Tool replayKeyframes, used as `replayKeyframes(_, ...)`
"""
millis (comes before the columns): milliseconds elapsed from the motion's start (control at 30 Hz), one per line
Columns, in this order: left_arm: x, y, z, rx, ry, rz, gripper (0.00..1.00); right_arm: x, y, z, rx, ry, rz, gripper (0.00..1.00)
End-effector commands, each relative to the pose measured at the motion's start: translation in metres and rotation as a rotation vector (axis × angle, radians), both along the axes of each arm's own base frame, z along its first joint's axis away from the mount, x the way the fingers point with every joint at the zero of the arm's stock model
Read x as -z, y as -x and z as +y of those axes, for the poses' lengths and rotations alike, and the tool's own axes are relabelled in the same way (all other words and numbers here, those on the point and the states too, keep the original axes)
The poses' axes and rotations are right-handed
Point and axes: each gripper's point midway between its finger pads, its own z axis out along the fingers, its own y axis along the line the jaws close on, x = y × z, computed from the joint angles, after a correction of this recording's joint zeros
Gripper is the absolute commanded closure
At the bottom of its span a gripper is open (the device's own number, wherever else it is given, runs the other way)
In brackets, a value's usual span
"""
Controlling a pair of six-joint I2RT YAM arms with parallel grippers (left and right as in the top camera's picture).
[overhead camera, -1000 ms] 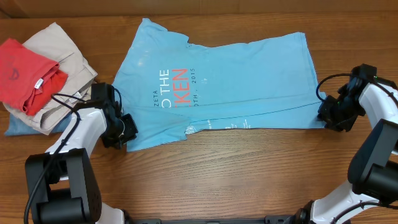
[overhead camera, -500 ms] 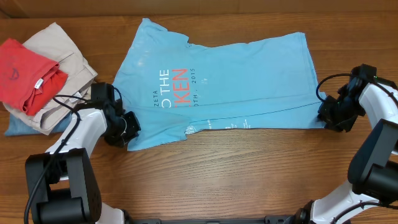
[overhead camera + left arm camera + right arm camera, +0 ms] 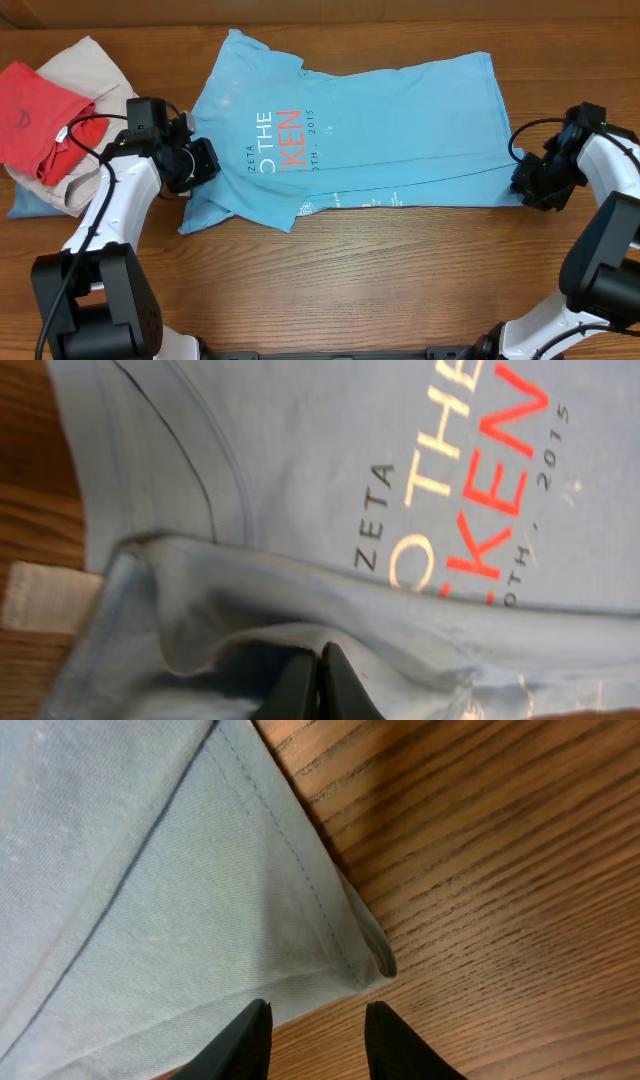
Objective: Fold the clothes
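T-shirt (image 3: 400, 120) pinched in left gripper (image 3: 318, 657), hem corner (image 3: 372, 958) just ahead of right gripper (image 3: 317, 1012)

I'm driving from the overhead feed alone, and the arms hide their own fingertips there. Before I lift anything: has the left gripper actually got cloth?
Observer: Yes. In the left wrist view the left gripper is shut, pinching a raised fold of the T-shirt.
Operator: And the right one, at the far end?
Observer: Its wrist view shows the right gripper open. The shirt's hemmed corner lies just beyond the fingertips, unpinched, with bare table showing between them.
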Motion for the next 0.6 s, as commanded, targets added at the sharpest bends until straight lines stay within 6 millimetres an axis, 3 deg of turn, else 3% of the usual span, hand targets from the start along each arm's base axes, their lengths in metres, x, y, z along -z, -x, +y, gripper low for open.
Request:
replayKeyframes(0,-0.012,-0.012,0.012,-0.055,-0.035,-0.05,0.96,0.001,-0.001,-0.003,-0.002,0.012,-0.003,0.66)
replayKeyframes(567,-0.027,-0.044,0.026,-0.253,-0.013,-0.146,0.96,0.001,-0.009,-0.006,-0.002,0.026,-0.037,0.66)
